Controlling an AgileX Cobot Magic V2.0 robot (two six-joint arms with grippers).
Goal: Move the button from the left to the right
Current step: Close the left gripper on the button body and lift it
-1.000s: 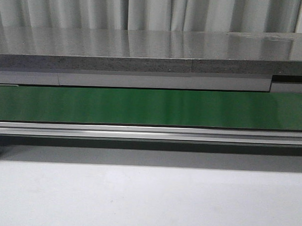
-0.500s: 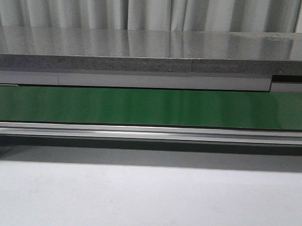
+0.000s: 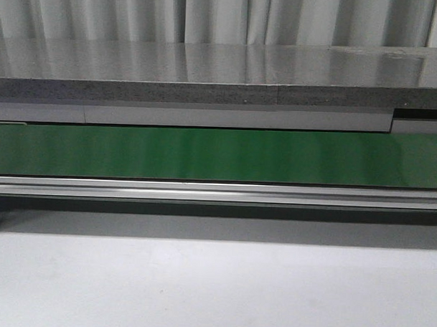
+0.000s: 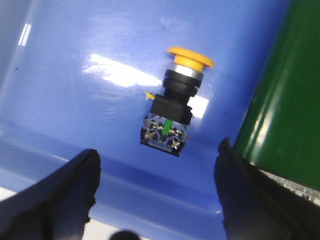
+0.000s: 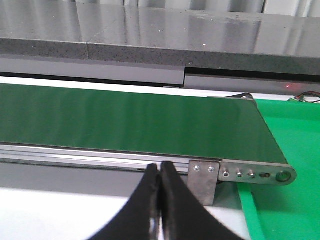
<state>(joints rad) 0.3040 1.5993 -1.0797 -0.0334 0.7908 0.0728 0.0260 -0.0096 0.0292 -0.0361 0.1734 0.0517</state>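
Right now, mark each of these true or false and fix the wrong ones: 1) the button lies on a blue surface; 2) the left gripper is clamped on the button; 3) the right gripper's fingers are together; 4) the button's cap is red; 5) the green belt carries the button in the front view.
1) True: the button lies on its side on the blue surface.
2) False: the left gripper is open, its fingers apart and short of the button.
3) True: the right gripper is shut, holding nothing.
4) False: the cap is orange-yellow.
5) False: the green belt shows no button in the front view.
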